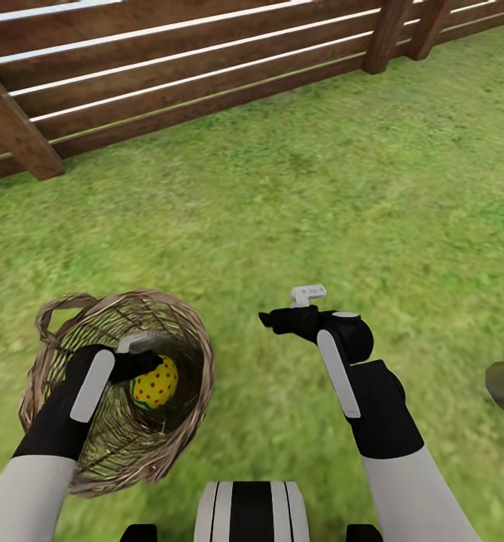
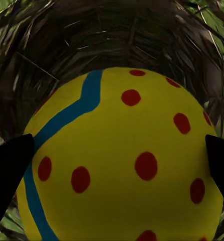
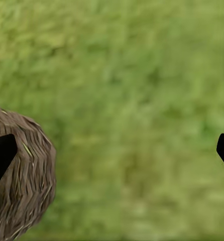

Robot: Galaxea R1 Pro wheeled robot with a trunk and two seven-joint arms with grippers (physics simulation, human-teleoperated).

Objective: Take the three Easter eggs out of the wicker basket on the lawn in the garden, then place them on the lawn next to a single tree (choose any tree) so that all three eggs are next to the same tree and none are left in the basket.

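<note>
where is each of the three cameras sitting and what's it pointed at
Head view: on the head, looking down over the lawn, fence, both arms; left gripper inside the wicker basket.
Left wrist view: on the left arm, facing an Easter egg between two fingertips.
Right wrist view: on the right arm, facing grass beside the basket, fingertips wide apart.
Shared: basket in all three; egg in head and left wrist views.

wicker basket (image 1: 180, 421) walls ring left claw (image 1: 148, 360) | lawn (image 1: 342, 188) open rightward

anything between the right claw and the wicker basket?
Only bare lawn between the right claw and the wicker basket, seen in the head view.
</note>
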